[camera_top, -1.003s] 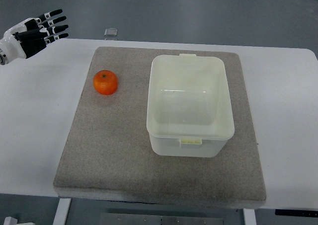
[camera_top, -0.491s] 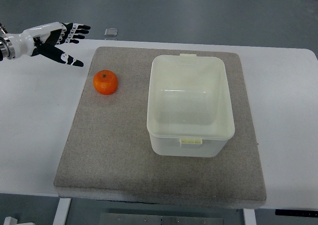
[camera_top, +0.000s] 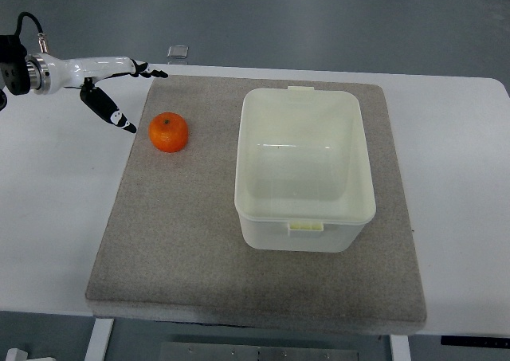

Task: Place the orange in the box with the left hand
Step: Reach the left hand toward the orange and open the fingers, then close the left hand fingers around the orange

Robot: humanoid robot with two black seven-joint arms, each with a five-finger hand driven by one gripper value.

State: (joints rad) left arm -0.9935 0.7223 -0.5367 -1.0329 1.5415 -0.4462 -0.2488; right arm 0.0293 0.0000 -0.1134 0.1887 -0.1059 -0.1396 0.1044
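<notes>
The left hand reaches in from the picture's left edge over the white desk, seen nearly edge-on, its white back uppermost. Its fingers are spread and straight, pointing toward the far left corner of the mat, while the thumb angles down apart from them; it holds nothing. A black cable loops at the wrist near the picture's edge.

Just beside the thumb tip, but not touching it, sits the orange. It is round, bright and glossy, with a small dark stem dimple on top, and it rests on the grey felt mat near that mat's far left corner.

To the right of the orange, with a strip of bare mat between them, stands the box: a pale, cream-coloured plastic tub with rounded corners, small tabs at its far and near rims, upright, with its mouth open to the camera. It lies on the mat's right half, toward the far edge.

A small clear square object lies on the desk beyond the mat's far left corner. Nothing stands between hand and orange, or between orange and box. The near third of the mat is bare, and white desk shows on both sides of it.
</notes>
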